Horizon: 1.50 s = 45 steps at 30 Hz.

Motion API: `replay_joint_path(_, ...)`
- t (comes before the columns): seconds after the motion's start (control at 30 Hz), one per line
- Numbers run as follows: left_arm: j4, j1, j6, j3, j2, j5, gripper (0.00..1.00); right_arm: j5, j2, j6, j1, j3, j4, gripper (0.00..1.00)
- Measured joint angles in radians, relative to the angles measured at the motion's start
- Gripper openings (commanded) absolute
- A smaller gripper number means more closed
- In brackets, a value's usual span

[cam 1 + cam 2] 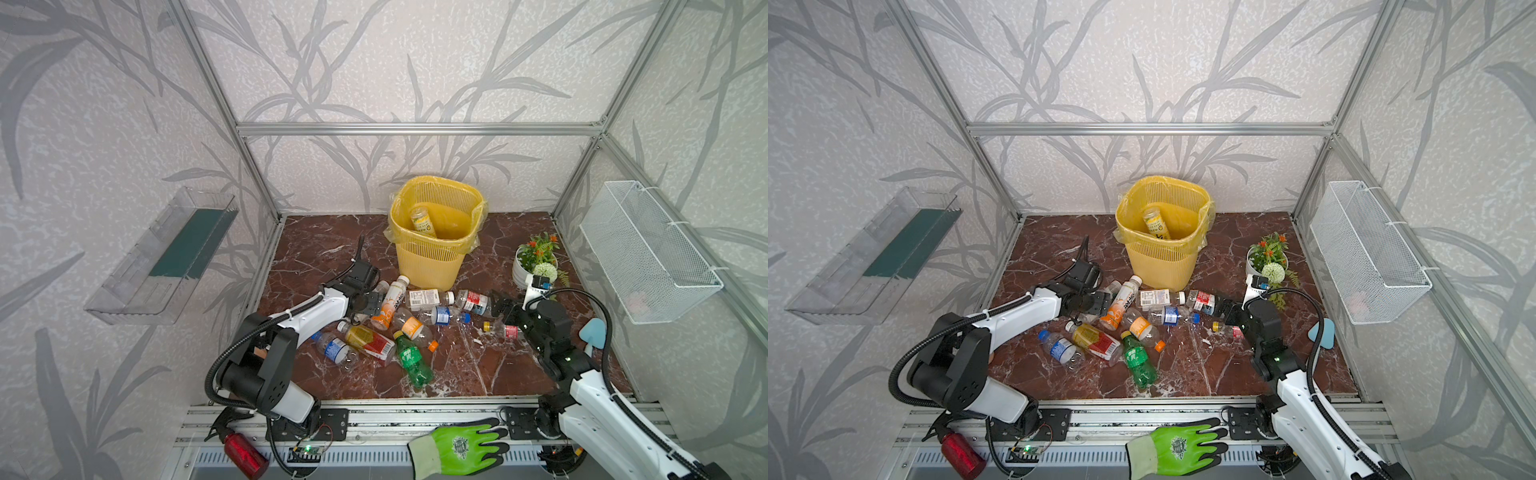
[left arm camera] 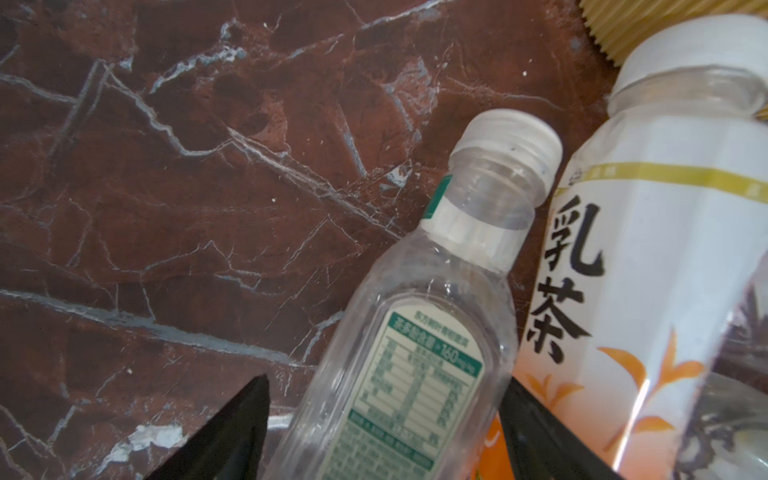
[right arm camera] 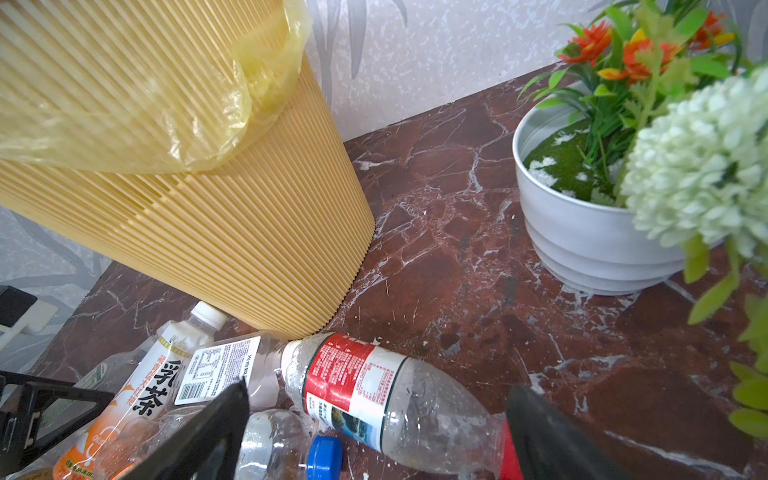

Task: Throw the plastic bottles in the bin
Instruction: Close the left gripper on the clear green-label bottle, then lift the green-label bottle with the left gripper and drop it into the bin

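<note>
One bottle (image 1: 424,222) is already in the bin (image 1: 428,259), leaning against the inner wall. The other bottles (image 1: 409,326) lie flat on the surface (image 1: 478,365) just in front of the bin, between the arms, so they can be reached from either side.

Left gripper (image 2: 386,384): spread wide and set low astride a clear white-capped bottle (image 2: 415,324). A gap is seen on one side, so nothing is clamped yet. One finger (image 2: 536,436) appears wedged between that bottle and the tea bottle (image 2: 623,291) lying right against it, probably to split the pair.

Right gripper (image 3: 380,386): also spread wide, nothing held. A red-labelled bottle (image 3: 365,374) lies between the fingers, one end just beside the bin's foot. The body runs lengthwise from one finger towards the other, though a lying bottle is narrowest crosswise.

Risk, as judged: thin dented plastic may squirm out on closing, and neighbours may be dragged along. A flower pot (image 3: 582,241) stands apart from the pile, on the right gripper's side.
</note>
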Motion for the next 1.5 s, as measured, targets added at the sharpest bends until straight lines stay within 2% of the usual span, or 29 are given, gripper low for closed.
replay_joint_path(0.67,-0.032,0.048,0.0,0.114,0.14,0.011,0.85,-0.025,0.009,0.005,-0.019,0.0,0.0,0.97)
replay_joint_path(0.73,-0.039,0.048,-0.001,0.115,0.145,0.012,0.81,-0.028,0.007,0.005,-0.022,0.0,0.0,0.97)
replay_joint_path(0.83,-0.047,0.049,-0.001,0.115,0.146,0.018,0.68,-0.031,0.003,0.003,-0.025,0.0,-0.001,0.97)
replay_joint_path(0.9,-0.049,0.049,0.0,0.115,0.146,0.027,0.67,-0.032,0.0,-0.003,-0.029,0.0,-0.002,0.97)
replay_joint_path(1.0,-0.05,0.053,-0.003,0.115,0.146,0.038,0.58,-0.039,-0.007,-0.012,-0.043,0.0,-0.016,0.97)
replay_joint_path(1.13,-0.05,0.058,-0.005,0.115,0.143,0.047,0.56,-0.047,-0.024,-0.022,-0.063,0.0,-0.044,0.97)
replay_joint_path(1.33,-0.044,0.075,-0.028,0.114,0.056,0.061,0.53,-0.048,-0.047,-0.022,-0.072,0.0,-0.054,0.97)
replay_joint_path(1.5,0.014,0.082,-0.061,0.105,-0.185,0.039,0.49,-0.047,-0.058,-0.021,-0.072,0.0,-0.058,0.97)
